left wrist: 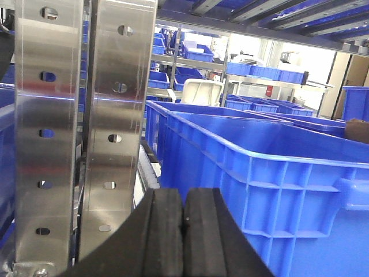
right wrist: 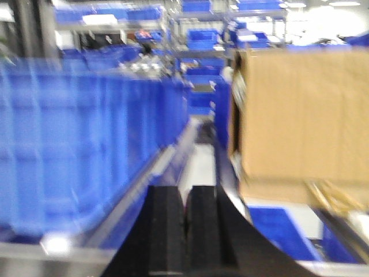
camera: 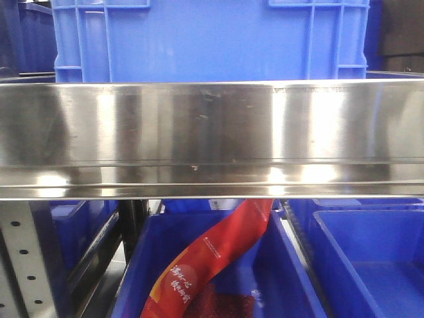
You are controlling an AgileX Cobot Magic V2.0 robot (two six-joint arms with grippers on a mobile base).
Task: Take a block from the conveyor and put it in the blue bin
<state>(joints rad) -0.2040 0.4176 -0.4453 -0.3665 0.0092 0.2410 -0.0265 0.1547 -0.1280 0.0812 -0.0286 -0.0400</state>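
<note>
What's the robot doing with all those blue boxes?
Nothing is being handled right now. The left gripper and the right gripper both have their jaws pressed together with nothing between them. The left one sits beside a big blue bin and shiny metal posts. The right one's view is blurry, showing blue bins and a cardboard box. In front, a red packet lies in a blue bin below a steel shelf edge. No block or conveyor is visible.

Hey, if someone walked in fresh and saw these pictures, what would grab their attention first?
A broad shiny steel shelf edge spans the front view, with a red printed packet leaning in the blue plastic bin beneath it. A big brown cardboard box fills the right wrist view's right side, while rows of blue crates dominate elsewhere.
</note>
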